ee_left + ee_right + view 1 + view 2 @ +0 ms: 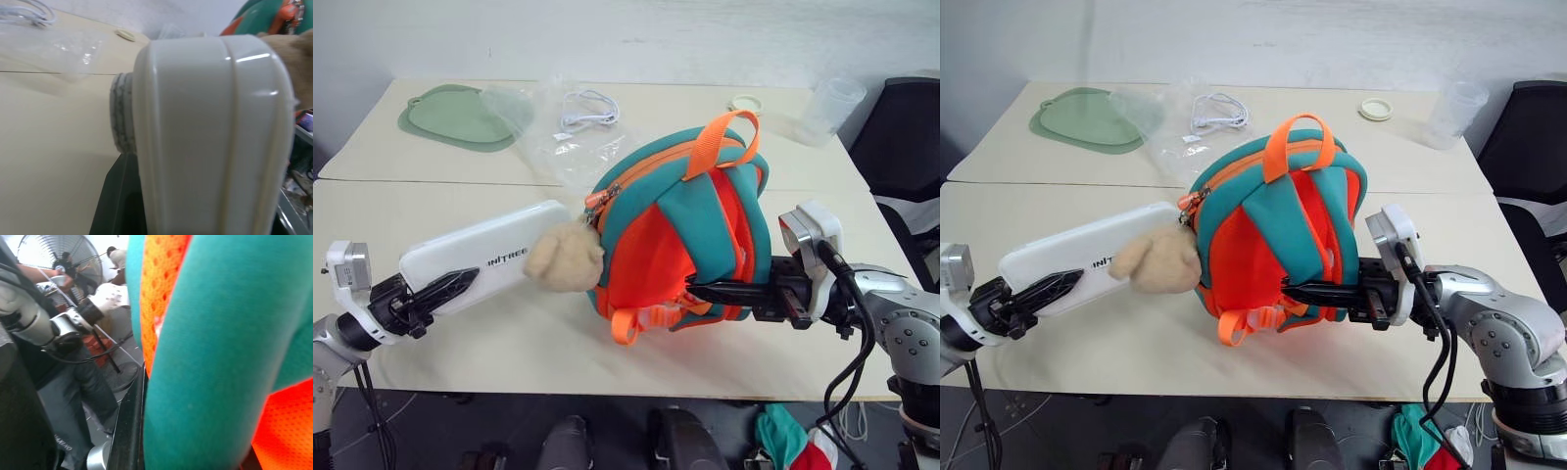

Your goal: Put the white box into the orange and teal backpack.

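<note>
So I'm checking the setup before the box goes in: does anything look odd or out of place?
Yes. The orange and teal backpack looks zipped shut, though the white box in the left pincer already points at it. The right pincer grips a teal strap, not the zipper. A crumpled clear bag lies behind.

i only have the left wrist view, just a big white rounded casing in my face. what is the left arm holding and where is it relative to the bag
Observer: The left gripper holds one end of the flat, long white box with dark lettering; its other end points at the small orange and teal backpack, by the zipper.
Operator: is the box inside yet
Observer: Not visibly; nearly its whole length shows outside, and a beige plush charm hanging from the backpack covers its far end.
Operator: what's the right arm doing
Observer: The right gripper is shut on a teal strap at the backpack's lower edge.
Operator: anything behind the bag
Observer: A clear plastic bag with a white cable lies beyond it on the table.
</note>
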`<state>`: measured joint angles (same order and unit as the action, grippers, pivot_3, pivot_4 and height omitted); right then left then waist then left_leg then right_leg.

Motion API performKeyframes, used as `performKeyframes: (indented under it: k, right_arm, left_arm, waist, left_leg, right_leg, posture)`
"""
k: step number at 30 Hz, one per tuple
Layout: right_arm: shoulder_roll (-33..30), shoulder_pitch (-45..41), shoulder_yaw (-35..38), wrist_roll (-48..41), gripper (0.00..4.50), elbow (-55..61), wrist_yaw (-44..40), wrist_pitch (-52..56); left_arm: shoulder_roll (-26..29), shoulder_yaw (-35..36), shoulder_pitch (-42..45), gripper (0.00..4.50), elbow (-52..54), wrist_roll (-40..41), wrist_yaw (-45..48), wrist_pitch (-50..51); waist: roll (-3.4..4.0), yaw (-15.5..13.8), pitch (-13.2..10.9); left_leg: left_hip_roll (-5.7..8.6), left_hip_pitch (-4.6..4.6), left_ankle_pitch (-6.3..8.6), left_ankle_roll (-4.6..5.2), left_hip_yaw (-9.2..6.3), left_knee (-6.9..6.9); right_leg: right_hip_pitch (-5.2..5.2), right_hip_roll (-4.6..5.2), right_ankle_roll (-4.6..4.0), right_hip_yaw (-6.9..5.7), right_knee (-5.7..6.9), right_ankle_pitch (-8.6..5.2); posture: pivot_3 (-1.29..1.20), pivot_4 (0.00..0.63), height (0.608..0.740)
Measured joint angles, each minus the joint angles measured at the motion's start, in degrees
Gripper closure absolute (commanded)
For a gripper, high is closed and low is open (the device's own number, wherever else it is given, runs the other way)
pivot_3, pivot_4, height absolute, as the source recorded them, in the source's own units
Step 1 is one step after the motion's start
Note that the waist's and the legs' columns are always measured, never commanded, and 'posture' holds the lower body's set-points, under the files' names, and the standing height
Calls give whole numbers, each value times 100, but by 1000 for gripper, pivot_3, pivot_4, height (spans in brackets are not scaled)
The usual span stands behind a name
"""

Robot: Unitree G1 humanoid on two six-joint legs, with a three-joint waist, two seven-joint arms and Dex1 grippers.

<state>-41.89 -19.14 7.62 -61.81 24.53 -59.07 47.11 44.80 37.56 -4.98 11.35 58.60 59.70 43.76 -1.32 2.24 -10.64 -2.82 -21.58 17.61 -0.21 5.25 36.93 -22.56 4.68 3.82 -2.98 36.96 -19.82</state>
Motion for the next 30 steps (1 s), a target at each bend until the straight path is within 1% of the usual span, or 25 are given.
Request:
performKeyframes:
  k: [3,6,10,12,14,17,21,22,30]
  right_arm:
    - [208,138,-64,120,4447,29,133,-111]
    - [360,288,-194,277,4447,54,211,-220]
    - [420,375,-290,476,4447,77,211,-341]
    - [426,370,-291,535,4447,47,187,-369]
    - [449,361,-293,607,4447,-38,162,-432]
    - [465,326,-350,710,4447,-67,96,-481]
    - [585,271,-504,866,4447,-179,74,-586]
    - [599,267,-509,880,4447,-188,74,-589]
    - [603,268,-507,970,4447,-231,75,-600]
  left_arm:
    - [278,460,-526,3274,463,421,-16,456]
    - [364,810,-635,3274,743,755,-48,634]
    - [387,904,-712,3274,1047,1211,-223,885]
    - [584,996,-815,3274,1074,1454,-255,1082]
    - [668,1114,-786,3274,1081,1550,-266,1113]
    - [654,1034,-684,3274,1079,1535,-277,1049]
    - [445,508,-270,3274,1102,1529,-486,900]
    - [440,468,-228,3274,1116,1537,-526,882]
    - [705,408,-15,3274,1271,1570,-520,880]
  waist:
    - [1,10,-1]
    - [3,-16,-2]
    - [3,-60,-2]
    - [3,-54,-2]
    - [9,-53,-5]
    - [12,-53,-7]
    - [11,-58,-7]
    - [11,-64,-7]
    - [11,-59,-7]
  left_leg:
    - [0,0,-1,-1,0,1]
    - [3,1,-1,4,1,10]
    - [5,4,-3,7,-2,14]
    - [3,4,-5,4,-3,11]
    - [4,5,-5,3,-2,8]
    - [4,5,-5,2,-1,5]
    - [5,3,-5,2,0,10]
    - [5,2,-5,3,-1,10]
    - [5,2,-5,2,2,9]
  right_leg:
    - [-1,-3,-1,0,1,-1]
    - [5,-1,1,2,4,1]
    - [9,3,2,3,5,3]
    - [7,2,-2,3,5,3]
    - [6,2,-3,4,3,2]
    - [5,1,-5,3,2,1]
    - [7,0,-3,3,3,2]
    - [6,1,-2,3,2,2]
    - [6,-2,-2,3,0,2]
  posture:
    - [0,150,740]
    - [0,150,740]
    - [0,150,740]
    - [0,150,740]
    - [0,150,740]
    - [0,150,740]
    - [0,150,740]
    - [0,150,740]
    - [0,150,740]
